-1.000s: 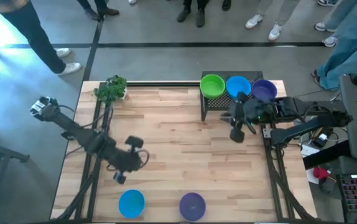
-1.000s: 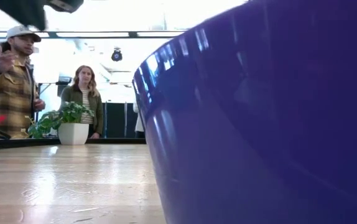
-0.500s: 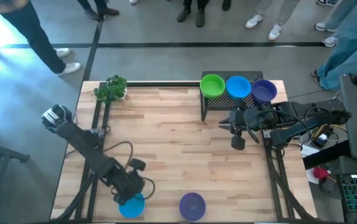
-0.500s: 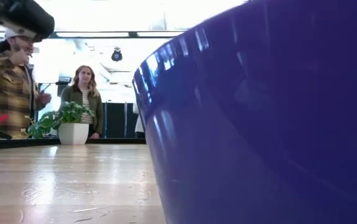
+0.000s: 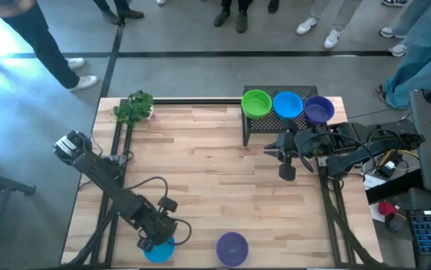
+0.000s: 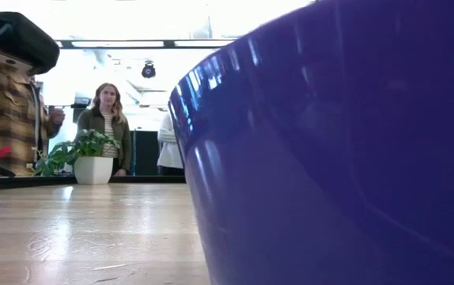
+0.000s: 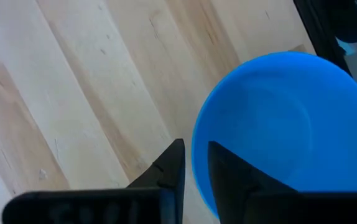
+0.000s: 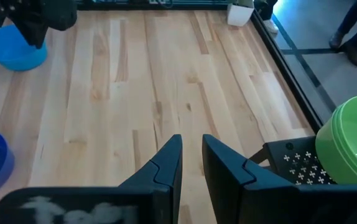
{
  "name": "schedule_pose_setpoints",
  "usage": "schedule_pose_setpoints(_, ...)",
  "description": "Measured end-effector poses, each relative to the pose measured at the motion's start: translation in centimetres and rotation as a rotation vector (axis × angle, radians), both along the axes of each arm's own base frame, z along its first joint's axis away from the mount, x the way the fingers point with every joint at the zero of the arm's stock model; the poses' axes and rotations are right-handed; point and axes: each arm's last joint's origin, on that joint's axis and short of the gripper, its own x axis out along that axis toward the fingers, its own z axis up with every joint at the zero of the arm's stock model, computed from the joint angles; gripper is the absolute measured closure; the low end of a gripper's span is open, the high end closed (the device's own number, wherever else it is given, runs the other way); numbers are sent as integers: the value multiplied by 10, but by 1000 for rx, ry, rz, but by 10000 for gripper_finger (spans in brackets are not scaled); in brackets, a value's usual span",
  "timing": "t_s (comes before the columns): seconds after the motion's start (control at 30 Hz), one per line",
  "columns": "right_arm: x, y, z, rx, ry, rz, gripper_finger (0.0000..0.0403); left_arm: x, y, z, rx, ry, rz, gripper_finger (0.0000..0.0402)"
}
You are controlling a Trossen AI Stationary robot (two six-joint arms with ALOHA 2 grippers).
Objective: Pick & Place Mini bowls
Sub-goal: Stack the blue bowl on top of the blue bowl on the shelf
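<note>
Where the left gripper (image 5: 152, 241) is concerned, it sits low over the near edge of the table (image 5: 215, 180), at the rim of the loose blue bowl (image 5: 158, 250). Its fingers stand slightly apart with one on each side of that rim, and whether the pads already press the plastic cannot be told from the left wrist view. The blue bowl rests on the wood near the front left corner. A purple bowl (image 5: 232, 247) rests on the same edge further right, apart from it. More bowls stand on the black perforated stand (image 5: 275, 126) at the far right corner: a stack of green bowls (image 5: 257, 103), a second blue bowl (image 5: 287, 104) and a second purple bowl (image 5: 319, 109), side by side. The right gripper (image 5: 286, 166) hangs above the table just in front of the stand, fingers a narrow gap apart and holding nothing. Risks from this position: a thin grip on glossy plastic is likely to slip or let the bowl swing and tip during the lift; an off-centre closure could push the bowl over the near edge; a sideways carry could strike the purple bowl. The potted plant (image 5: 134, 106) stands at the far left corner, clear of the work.
</note>
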Motion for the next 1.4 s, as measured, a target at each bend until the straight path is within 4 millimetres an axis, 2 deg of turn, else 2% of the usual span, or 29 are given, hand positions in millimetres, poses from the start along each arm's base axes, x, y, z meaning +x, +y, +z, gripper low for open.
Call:
schedule_pose_setpoints(0.17, 0, 0, 0, 1, -2, -1, 344, -1, -2, -2, 0, -1, -6, 339)
schedule_pose_setpoints(0.63, 0, 0, 0, 0, -4, 1, 344, -9, 4, -25, -5, 25, 24, 340)
schedule_pose_setpoints(0.83, 0, 0, 0, -7, -2, 6, 344, -10, 5, -28, -45, 66, 18, 392)
schedule_pose_setpoints(0.97, 0, 0, 0, -12, -2, 10, 344, -9, 6, -28, -45, 61, 20, 398)
schedule_pose_setpoints(1.07, 0, 0, 0, -12, -2, 10, 344, -4, 8, -19, -48, 28, 13, 400)
schedule_pose_setpoints(1.17, 0, 0, 0, -13, -2, 10, 344, 4, 15, -2, -57, -46, 41, 400)
schedule_pose_setpoints(1.4, 0, 0, 1, -15, -2, 13, 344, 27, 50, 33, -117, -154, 172, 401)
